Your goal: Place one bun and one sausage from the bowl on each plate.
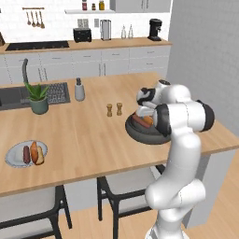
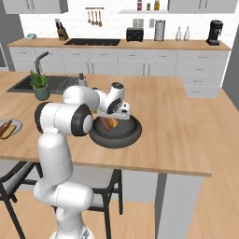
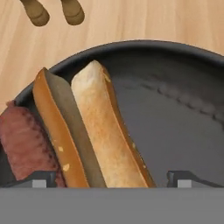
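Note:
The dark bowl [image 1: 140, 135] [image 2: 122, 140] [image 3: 175, 127] sits on the wooden island near its right end. In it lie a split bun [image 3: 100, 127] [image 1: 149, 121] and, beside it, a reddish sausage [image 3: 22, 140] [image 1: 139, 120]. My gripper [image 1: 144, 112] [image 2: 116, 119] [image 3: 111, 179] hangs open just above the bowl, its fingertips [image 3: 43, 179] wide apart on either side of the bun without touching it. A pale plate [image 1: 13, 154] [image 2: 14, 123] at the island's left front holds a sausage [image 1: 26, 154] and a bun [image 1: 36, 152].
Two small brown shakers [image 1: 114, 109] [image 3: 54, 12] stand just beyond the bowl. A potted plant [image 1: 38, 98], a grey bottle [image 1: 80, 89] and the sink [image 1: 11, 98] are at the island's far left. Stools [image 1: 121, 186] stand under the front edge.

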